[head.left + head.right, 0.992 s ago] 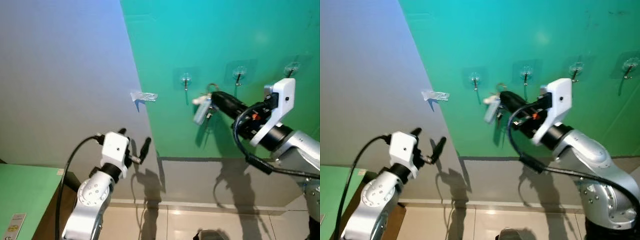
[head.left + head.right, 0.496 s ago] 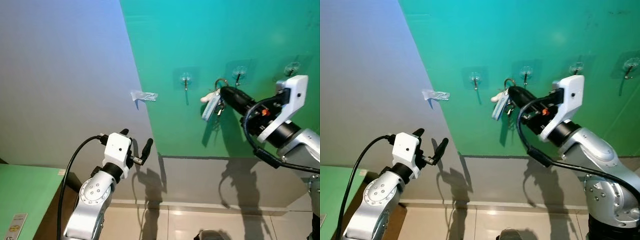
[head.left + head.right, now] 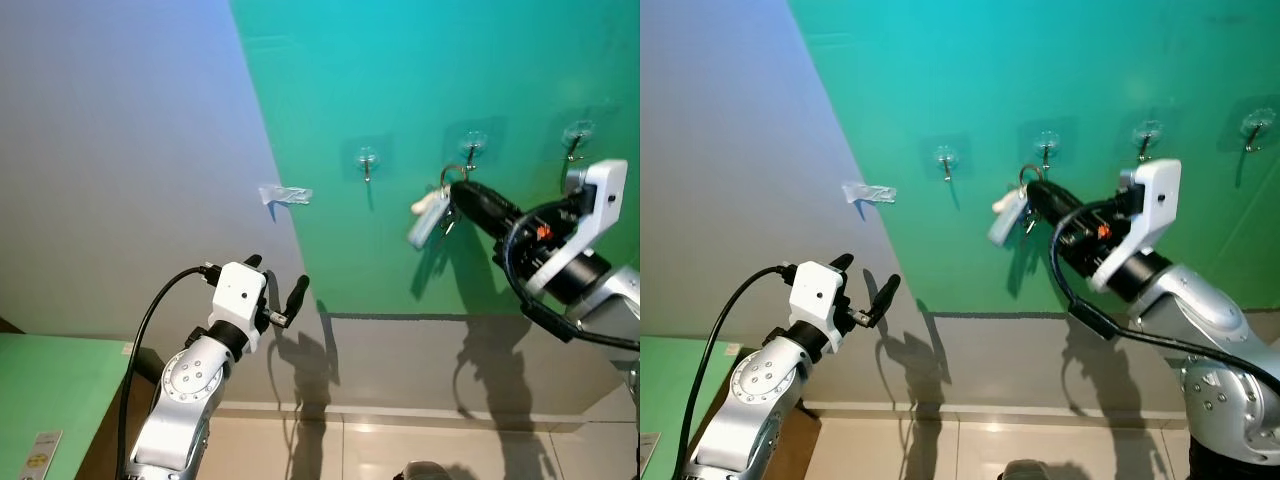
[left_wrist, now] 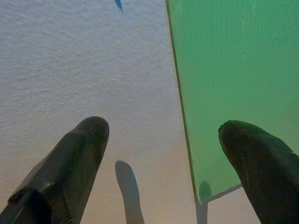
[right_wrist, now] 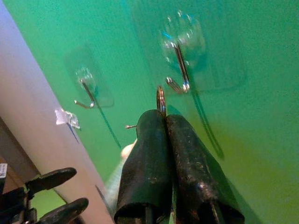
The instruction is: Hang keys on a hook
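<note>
Right of centre, the right gripper (image 3: 458, 189) was clamped on the keys (image 3: 432, 213), their ring (image 5: 160, 100) just below the hook (image 5: 179, 68). This looked like the final approach; next, lift the ring over the hook's tip. The left gripper (image 3: 275, 294) hung open, lower left.

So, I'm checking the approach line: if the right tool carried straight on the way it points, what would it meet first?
Probably the second clear adhesive metal hook on the green wall panel: the right tool, shut on the silver key ring, points just beneath it. Depth is unclear.
</note>
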You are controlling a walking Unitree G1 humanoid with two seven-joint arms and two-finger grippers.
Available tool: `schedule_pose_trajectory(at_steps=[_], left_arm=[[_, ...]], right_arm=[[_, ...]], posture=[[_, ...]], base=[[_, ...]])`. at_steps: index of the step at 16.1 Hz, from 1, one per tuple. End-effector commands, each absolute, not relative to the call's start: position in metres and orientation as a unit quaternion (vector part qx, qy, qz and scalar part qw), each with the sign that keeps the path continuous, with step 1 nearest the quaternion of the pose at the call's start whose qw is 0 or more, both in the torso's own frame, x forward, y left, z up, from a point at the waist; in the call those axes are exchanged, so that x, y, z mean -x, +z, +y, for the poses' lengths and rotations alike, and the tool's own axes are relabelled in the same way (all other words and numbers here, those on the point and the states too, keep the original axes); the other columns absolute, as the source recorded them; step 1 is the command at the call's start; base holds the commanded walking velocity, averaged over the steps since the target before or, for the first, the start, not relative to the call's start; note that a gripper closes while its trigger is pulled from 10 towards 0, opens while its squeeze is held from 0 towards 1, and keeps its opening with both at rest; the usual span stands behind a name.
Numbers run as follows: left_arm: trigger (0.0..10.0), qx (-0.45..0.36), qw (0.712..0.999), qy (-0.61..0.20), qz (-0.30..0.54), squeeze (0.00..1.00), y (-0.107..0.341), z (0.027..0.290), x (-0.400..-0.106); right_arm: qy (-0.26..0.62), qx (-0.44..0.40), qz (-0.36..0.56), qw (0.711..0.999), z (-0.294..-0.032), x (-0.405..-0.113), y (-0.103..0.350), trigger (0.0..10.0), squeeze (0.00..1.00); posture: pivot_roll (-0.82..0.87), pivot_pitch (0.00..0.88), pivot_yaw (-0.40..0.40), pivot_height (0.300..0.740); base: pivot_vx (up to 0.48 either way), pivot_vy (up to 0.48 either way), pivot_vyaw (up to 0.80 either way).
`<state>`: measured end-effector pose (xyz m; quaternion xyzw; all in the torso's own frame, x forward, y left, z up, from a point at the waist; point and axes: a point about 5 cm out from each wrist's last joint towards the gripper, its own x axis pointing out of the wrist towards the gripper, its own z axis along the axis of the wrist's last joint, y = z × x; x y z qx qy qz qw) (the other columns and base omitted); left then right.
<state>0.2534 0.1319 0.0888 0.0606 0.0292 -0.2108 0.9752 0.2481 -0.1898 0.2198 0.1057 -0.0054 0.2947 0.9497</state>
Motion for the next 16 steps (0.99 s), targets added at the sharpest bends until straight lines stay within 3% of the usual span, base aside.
schedule_pose_trajectory(at_steps=[1, 9, 16], left_arm=[[10.0, -0.072, 0.974, -0.215, 0.029, 0.00, 0.089, 0.135, -0.255], [10.0, -0.074, 0.971, -0.224, 0.028, 0.00, 0.086, 0.131, -0.254], [10.0, -0.076, 0.971, -0.223, 0.030, 0.00, 0.084, 0.135, -0.255]], right_arm=[[0.314, -0.097, -0.020, 0.944, -0.186, -0.243, 0.229, 0.0, 0.00], [0.343, -0.077, -0.036, 0.935, -0.183, -0.239, 0.242, 0.0, 0.00], [0.297, -0.103, -0.036, 0.949, -0.194, -0.247, 0.234, 0.0, 0.00]], posture=[[-0.35, 0.000, 0.182, 0.740], [-0.35, 0.000, 0.184, 0.740], [-0.35, 0.000, 0.185, 0.740]], base=[[0.000, 0.000, 0.00], [0.000, 0.000, 0.00], [0.000, 0.000, 0.00]])
